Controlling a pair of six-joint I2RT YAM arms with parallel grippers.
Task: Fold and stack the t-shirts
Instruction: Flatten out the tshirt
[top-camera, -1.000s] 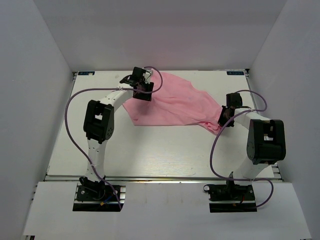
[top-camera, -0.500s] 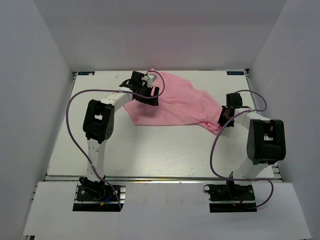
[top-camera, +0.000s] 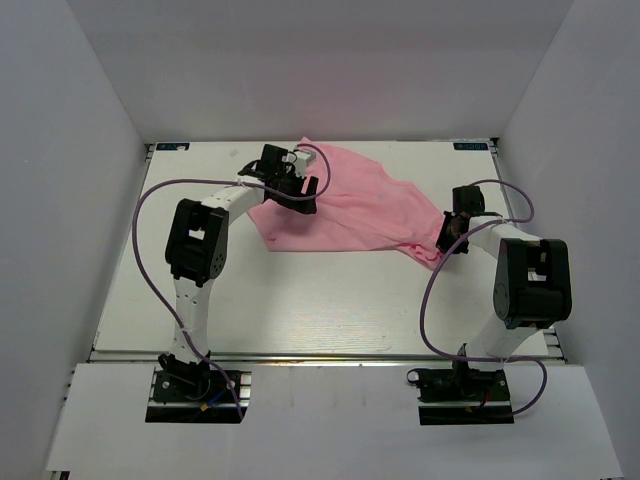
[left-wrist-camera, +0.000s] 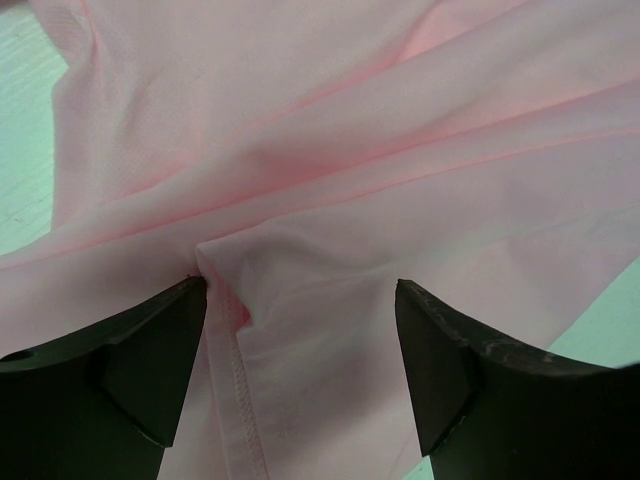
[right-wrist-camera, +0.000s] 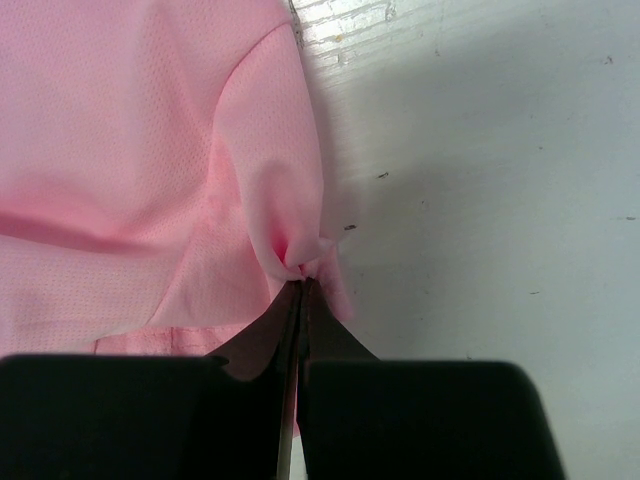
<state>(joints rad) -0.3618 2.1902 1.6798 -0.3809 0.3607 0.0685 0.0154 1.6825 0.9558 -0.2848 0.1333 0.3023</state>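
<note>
A crumpled pink t-shirt (top-camera: 350, 205) is lying across the far half of the white worktop (top-camera: 330, 300). The left claw (left-wrist-camera: 300, 288) is hanging over the garment's left end with its jaws wide apart, a stitched hem showing between them. The right claw (right-wrist-camera: 300, 286) is pinching a gathered tuck of fabric at the right edge, jaws pressed together.

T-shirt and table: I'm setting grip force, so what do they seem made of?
T-shirt: thin soft knit, matte, maybe a synthetic mesh; it shows a tiny pinhole weave, limp folds and a stitched hem. Table: white board, likely painted or laminated wood, with faint grain streaks and small dark scuffs.
</note>
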